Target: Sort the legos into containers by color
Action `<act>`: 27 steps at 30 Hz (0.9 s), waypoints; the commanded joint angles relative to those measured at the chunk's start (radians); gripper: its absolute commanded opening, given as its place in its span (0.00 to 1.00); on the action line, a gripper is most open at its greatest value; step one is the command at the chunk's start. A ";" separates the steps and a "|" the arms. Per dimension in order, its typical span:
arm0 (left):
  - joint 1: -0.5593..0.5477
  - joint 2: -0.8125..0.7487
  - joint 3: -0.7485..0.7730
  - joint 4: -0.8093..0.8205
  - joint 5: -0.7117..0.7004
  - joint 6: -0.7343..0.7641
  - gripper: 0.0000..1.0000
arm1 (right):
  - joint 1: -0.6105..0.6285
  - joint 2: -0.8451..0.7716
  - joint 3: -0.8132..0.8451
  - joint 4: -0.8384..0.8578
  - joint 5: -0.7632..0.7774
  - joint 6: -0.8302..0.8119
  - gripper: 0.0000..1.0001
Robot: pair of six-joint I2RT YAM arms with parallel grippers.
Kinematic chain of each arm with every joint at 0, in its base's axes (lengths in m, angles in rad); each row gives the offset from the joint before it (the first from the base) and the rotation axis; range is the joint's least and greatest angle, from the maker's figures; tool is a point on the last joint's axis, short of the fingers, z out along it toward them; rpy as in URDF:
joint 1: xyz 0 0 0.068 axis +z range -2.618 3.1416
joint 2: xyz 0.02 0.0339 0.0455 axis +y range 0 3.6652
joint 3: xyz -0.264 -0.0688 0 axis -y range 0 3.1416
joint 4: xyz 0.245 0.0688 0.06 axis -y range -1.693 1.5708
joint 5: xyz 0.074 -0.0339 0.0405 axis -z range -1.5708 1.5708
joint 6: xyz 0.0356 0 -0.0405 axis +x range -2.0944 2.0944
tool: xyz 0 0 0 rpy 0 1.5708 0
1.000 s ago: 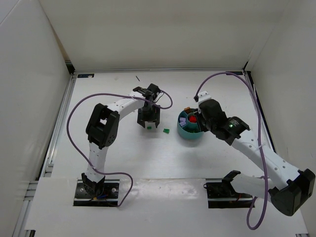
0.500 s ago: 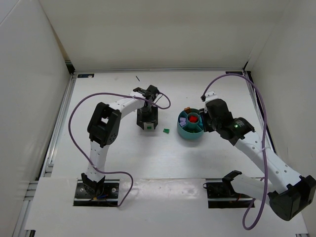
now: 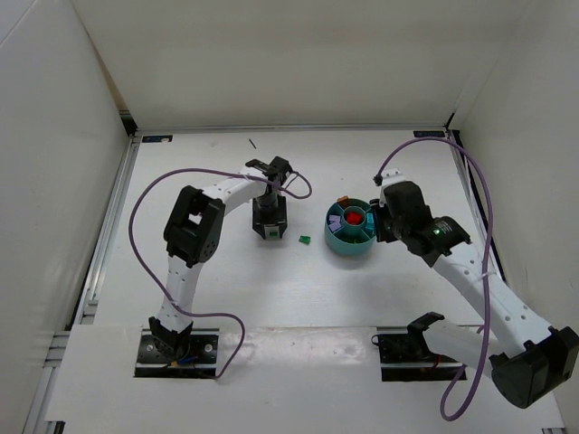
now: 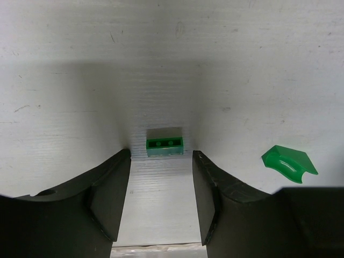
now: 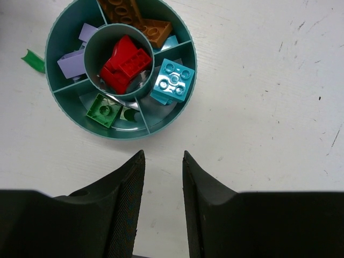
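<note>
**Green brick bracketed by the left fingers; bowl rim just off the right**

A small green brick [image 4: 164,143] lies flat on the table [image 3: 226,298] between the tips of the left gripper [image 4: 161,152]. Its fingers are spread, leaving a slim strip of bare table on each side of the brick. A curved green piece [image 4: 289,163] lies near, between the brick and the teal bowl [image 5: 119,135]. The bowl holds red bricks [image 5: 123,63] in its centre cup and brown, purple, green and light blue ones in its wedges. The right gripper [image 5: 164,157] hangs beside the bowl's rim, fingers narrowly parted and pinching nothing. White tabletop stretches from there to the walls [image 3: 54,181], which are well apart.
</note>
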 commanded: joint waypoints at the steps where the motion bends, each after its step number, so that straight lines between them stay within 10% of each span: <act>1: 0.013 0.005 0.029 -0.005 0.018 -0.019 0.60 | -0.017 -0.017 0.000 0.035 -0.027 -0.010 0.38; 27: -0.012 -0.119 0.023 -0.020 0.048 0.035 0.32 | -0.049 -0.038 -0.013 0.045 -0.046 -0.016 0.40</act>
